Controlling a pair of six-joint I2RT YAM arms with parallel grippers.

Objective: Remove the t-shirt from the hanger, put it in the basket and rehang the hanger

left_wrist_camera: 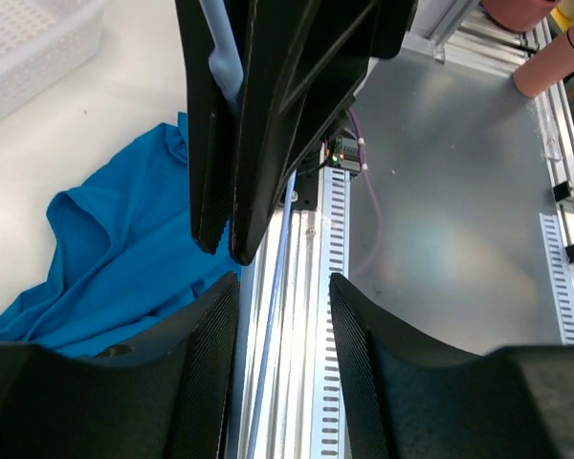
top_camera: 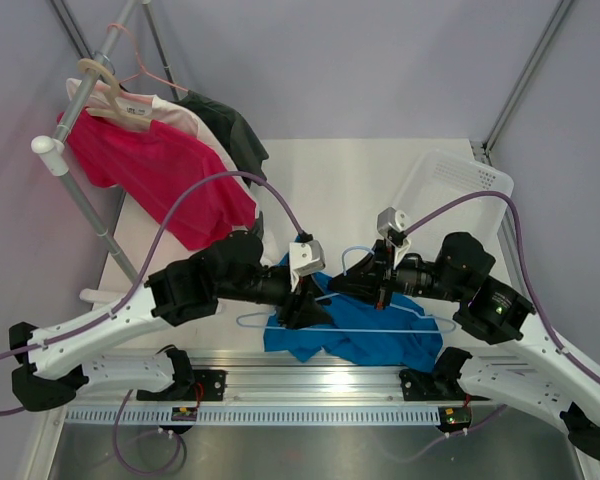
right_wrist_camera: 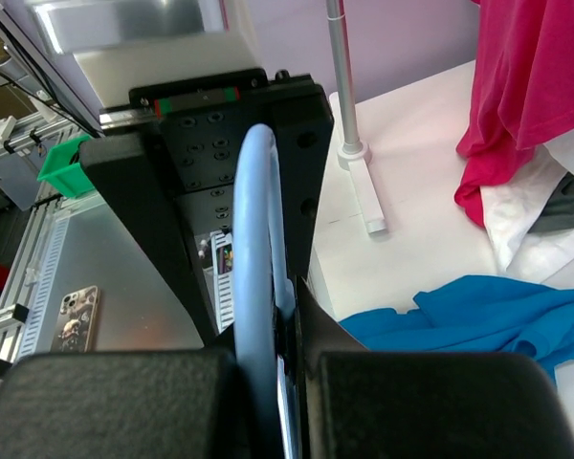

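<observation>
The bright blue t-shirt (top_camera: 365, 342) lies crumpled on the table near its front edge, and also shows in the left wrist view (left_wrist_camera: 115, 277) and the right wrist view (right_wrist_camera: 478, 316). The pale-blue wire hanger (top_camera: 380, 331) is held well above it, its bar running across the cloth and both ends sticking out past it. I cannot tell whether any cloth still hangs on the wire. My right gripper (top_camera: 365, 283) (right_wrist_camera: 289, 363) is shut on the hanger (right_wrist_camera: 258, 268) below the hook. My left gripper (top_camera: 315, 312) (left_wrist_camera: 283, 325) is open, with the hanger's wire (left_wrist_camera: 273, 316) running between its fingers.
A white basket (top_camera: 450, 195) stands at the back right. A clothes rack at the back left carries a magenta shirt (top_camera: 155, 175) on a wooden hanger (top_camera: 115, 100), a dark shirt (top_camera: 235, 135) and a pink wire hanger (top_camera: 145, 70). A slotted metal rail (top_camera: 310, 385) runs along the front edge.
</observation>
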